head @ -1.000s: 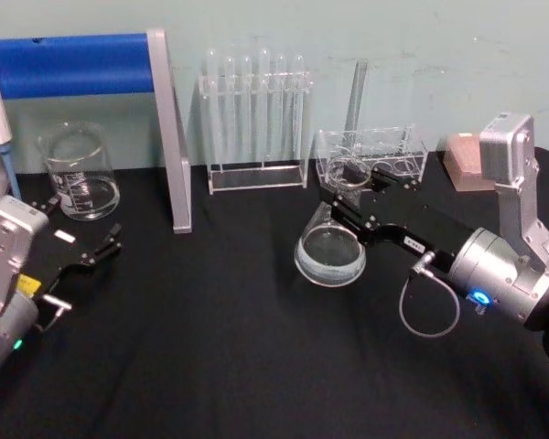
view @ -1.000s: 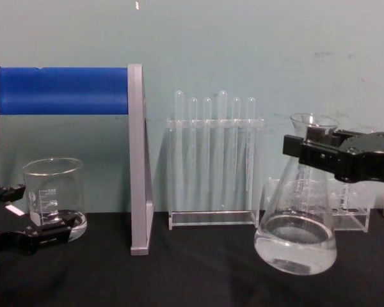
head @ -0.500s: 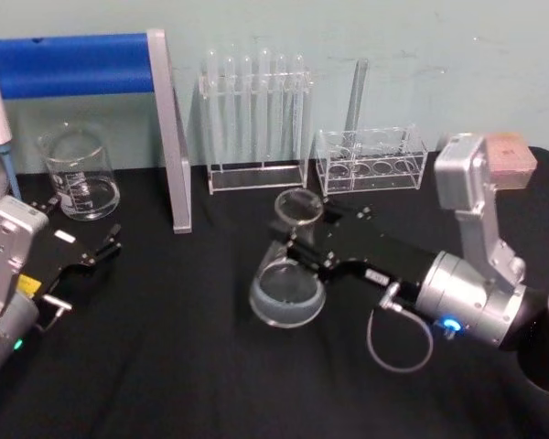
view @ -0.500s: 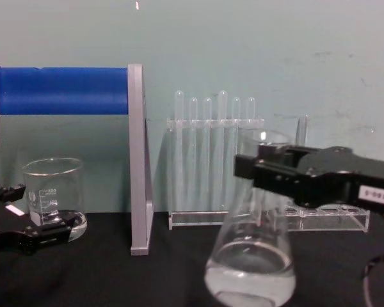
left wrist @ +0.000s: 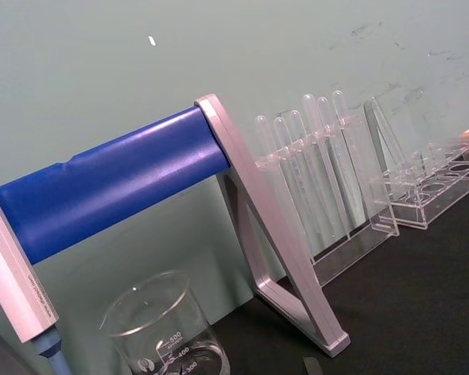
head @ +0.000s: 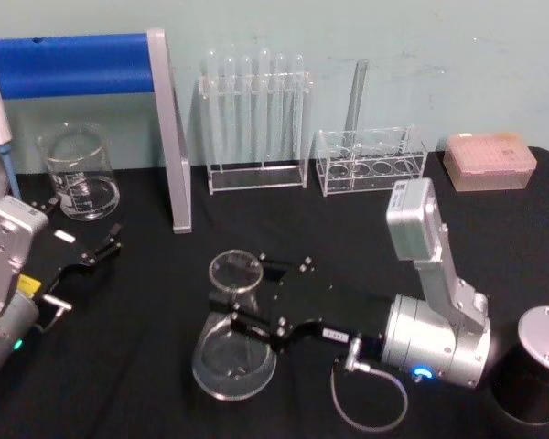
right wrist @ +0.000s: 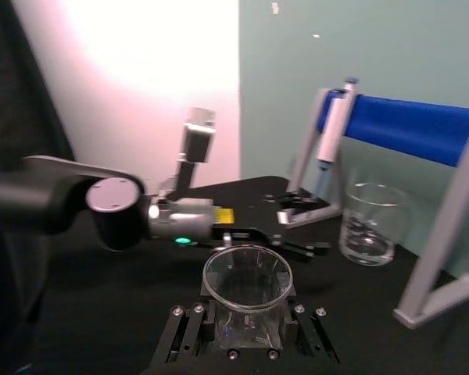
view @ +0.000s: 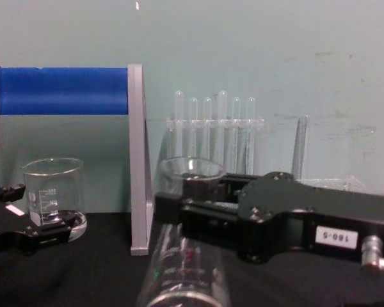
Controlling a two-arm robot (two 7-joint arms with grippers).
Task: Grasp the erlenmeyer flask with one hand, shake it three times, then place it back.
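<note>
Glass flask (head: 233, 366) clamped at neck by right gripper (head: 242, 297), body below it; left gripper (head: 82, 224), fingers apart, parked just before beaker (head: 78, 174).

Glass beaker (head: 78, 174), test-tube rack (head: 256, 128), blue-barred stand (head: 73, 64), pink tip box (head: 489, 161), black tabletop (head: 165, 311).

My right arm reaches in from four o'clock toward nine, right gripper (head: 242, 300) clamped around the neck of the erlenmeyer flask (head: 233, 366). My left arm sits parked at eight o'clock, left gripper (head: 80, 227) spread open, pointing toward two.
</note>
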